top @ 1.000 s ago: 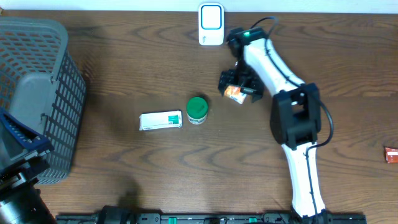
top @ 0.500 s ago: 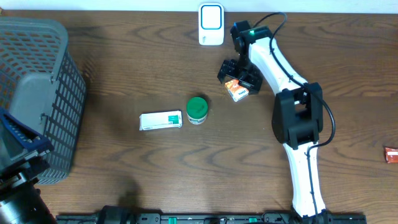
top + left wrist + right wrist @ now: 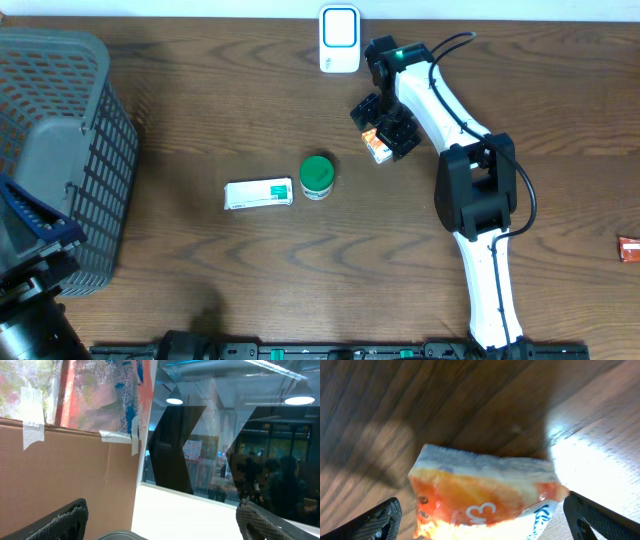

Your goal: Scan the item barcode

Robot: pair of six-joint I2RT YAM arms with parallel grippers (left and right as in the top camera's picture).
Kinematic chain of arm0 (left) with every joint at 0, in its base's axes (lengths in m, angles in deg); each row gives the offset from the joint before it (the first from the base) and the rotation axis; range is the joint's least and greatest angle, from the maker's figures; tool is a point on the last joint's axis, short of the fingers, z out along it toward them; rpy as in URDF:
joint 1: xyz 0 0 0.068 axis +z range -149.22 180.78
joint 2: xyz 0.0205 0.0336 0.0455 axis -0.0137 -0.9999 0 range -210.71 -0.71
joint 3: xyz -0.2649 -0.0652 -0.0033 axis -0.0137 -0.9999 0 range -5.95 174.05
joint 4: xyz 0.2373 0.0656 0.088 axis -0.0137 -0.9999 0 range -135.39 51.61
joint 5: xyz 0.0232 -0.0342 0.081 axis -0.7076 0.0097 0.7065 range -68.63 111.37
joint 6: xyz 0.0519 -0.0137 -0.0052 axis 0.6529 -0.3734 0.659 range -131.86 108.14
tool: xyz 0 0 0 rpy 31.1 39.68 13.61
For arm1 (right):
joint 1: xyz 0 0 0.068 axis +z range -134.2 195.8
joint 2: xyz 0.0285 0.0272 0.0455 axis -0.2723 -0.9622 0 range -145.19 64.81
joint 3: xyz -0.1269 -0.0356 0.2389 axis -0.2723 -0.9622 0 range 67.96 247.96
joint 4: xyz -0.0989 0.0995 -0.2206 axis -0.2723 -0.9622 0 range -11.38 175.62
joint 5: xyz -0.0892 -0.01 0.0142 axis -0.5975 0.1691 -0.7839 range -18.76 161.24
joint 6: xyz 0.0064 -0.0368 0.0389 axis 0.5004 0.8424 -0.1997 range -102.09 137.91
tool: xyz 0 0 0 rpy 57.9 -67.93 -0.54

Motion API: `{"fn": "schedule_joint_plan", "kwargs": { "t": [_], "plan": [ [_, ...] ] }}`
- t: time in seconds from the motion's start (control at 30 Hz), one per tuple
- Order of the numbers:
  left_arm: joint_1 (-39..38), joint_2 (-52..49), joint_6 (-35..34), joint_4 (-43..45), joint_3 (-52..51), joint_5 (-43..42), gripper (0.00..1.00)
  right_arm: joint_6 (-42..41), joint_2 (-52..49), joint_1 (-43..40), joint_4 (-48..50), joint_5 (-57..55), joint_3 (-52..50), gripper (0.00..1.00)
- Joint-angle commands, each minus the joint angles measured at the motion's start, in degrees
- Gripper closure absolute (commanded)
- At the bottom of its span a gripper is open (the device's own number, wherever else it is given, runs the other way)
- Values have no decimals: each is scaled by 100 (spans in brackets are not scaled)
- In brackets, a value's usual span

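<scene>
The item, an orange and white packet (image 3: 378,148), lies on the wooden table a little in front of the white scanner (image 3: 340,38). My right gripper (image 3: 384,127) hangs over it, open. In the right wrist view the packet (image 3: 485,495) fills the space between the two black fingertips (image 3: 382,519), which stand apart from its ends. The left wrist view shows my left gripper (image 3: 162,515) open with nothing in it, facing a cardboard panel and a window. No barcode shows on the packet.
A green-lidded jar (image 3: 318,176) and a white and green box (image 3: 259,193) lie left of the packet. A grey mesh basket (image 3: 60,150) fills the left side. A small red item (image 3: 629,247) sits at the right edge.
My right wrist has swung back toward the scanner and turned above the packet. The packet has turned slightly, staying in about the same spot. Left arm unchanged.
</scene>
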Motion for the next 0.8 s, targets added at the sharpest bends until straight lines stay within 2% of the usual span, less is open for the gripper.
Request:
{"fn": "schedule_joint_plan", "kwargs": {
  "t": [0.0, 0.1, 0.27, 0.43, 0.5, 0.67, 0.77],
  "plan": [
    [28, 15, 50, 22, 68, 48, 5, -564, 219, -20, -87, -616, 28, 1],
    [28, 15, 50, 22, 68, 48, 5, -691, 216, -13, -146, -975, -2, 1],
    [28, 15, 48, 22, 68, 48, 5, -686, 216, -7, -122, -935, -245, 1],
    [28, 15, 50, 20, 68, 48, 5, -750, 216, 20, 442, -621, -901, 1],
    [28, 15, 50, 22, 68, 48, 5, -748, 216, 31, 793, -396, -1220, 8],
    [28, 15, 50, 22, 68, 48, 5, -745, 216, 9, 1123, -367, -1537, 36],
    [28, 15, 50, 22, 68, 48, 5, -570, 238, 0, 1117, -608, -1493, 44]
  ]
}}
